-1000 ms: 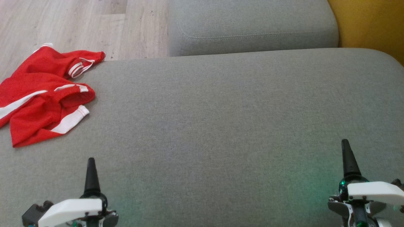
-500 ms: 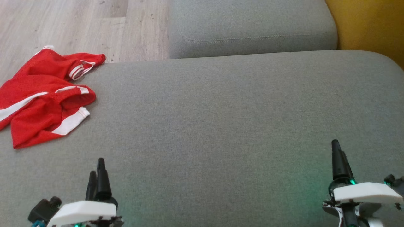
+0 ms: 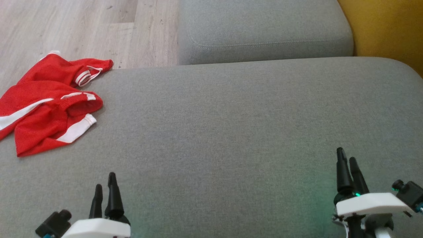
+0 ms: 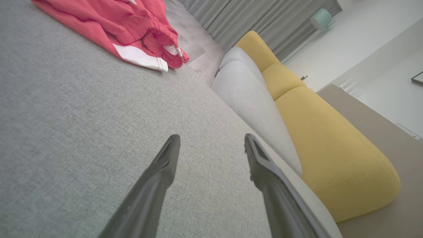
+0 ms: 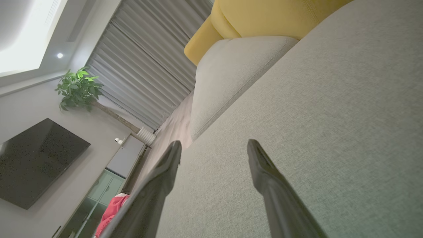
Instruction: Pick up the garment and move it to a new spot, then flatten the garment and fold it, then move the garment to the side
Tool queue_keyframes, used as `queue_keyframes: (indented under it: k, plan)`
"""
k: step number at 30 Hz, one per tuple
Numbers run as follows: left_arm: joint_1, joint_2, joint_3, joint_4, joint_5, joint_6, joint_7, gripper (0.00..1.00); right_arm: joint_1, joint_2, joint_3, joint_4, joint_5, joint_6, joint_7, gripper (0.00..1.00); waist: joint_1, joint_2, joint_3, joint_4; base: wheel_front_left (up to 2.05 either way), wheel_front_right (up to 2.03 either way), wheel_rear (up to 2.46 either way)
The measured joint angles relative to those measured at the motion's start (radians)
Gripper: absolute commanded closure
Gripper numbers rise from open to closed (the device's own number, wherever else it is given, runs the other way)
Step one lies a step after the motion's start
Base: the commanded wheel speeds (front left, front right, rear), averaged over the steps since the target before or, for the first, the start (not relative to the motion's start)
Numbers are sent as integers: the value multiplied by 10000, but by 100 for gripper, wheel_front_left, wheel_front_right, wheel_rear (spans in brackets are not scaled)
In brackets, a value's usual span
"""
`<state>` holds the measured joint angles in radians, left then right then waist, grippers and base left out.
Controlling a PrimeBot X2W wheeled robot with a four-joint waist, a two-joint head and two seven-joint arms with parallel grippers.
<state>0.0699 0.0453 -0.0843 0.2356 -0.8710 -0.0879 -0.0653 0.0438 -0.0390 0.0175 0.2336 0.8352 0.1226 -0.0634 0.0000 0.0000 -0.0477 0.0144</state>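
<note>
Left gripper (image 4: 211,140): fingers spread wide, nothing between them, hovering low over the near left part of the grey seat cushion (image 3: 231,132). Right gripper (image 5: 214,143): likewise spread and carrying nothing, over the near right part of the same cushion. The two are well apart from each other.

Garment (image 3: 49,105): red with white trim, crumpled in a loose heap at the far left of the seat cushion. One bunched end lies at the cushion's far edge, next to the wooden floor (image 3: 82,26). Neither gripper touches it; the left one is nearer, the right one well apart from it.

Progress, as judged: nothing of the task shows as done. Garment not lifted, not spread, not folded. Pick-up, move to a new spot, flattening, folding and the final shift aside all remain.

Surroundings: grey back cushion (image 3: 264,29) beyond the seat, yellow cushion (image 3: 386,26) at far right. The right wrist view shows curtains (image 5: 142,66), a dark television (image 5: 36,162) and a plant (image 5: 77,91) further off.

Obstructions: only bare upholstery lies between left gripper and garment. Likely concern: the heap sits close to the cushion's edge, so a careless tug could pull it off.
</note>
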Motion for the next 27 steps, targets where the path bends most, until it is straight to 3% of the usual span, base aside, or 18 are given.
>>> queue_keyframes:
  k: [27]
  plan:
    - [384, 46, -410, 165, 2959, 211, -740, 0, 323, -4, 706, -79, -3325, 2, -711, 0, 0, 0, -269, 61, 0, 0, 0]
